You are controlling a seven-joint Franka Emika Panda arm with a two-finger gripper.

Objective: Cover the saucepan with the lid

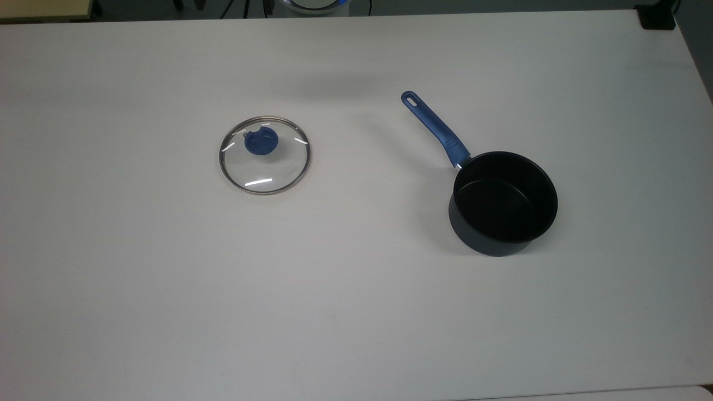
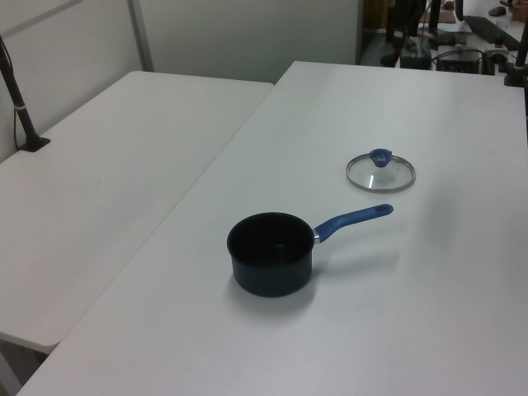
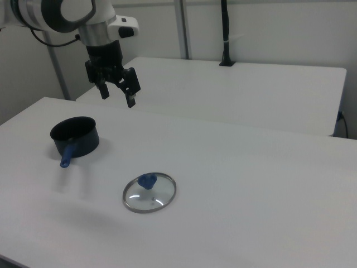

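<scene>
Lid (image 3: 149,192) flat on white table (image 3: 251,184), knob (image 3: 147,180) up; lettering unreadable. Saucepan (image 3: 75,137) upright and empty at lid's 10 o'clock in right view, well apart, handle (image 3: 68,154) toward camera. Second white table (image 3: 240,89) behind. Gripper (image 3: 117,95) hangs above, fingers spread, empty, at lid's 11 o'clock; arm cut off at frame edge.

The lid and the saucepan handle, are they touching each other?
Apart. The top view shows bare white table between the lid and the saucepan handle tip.
</scene>
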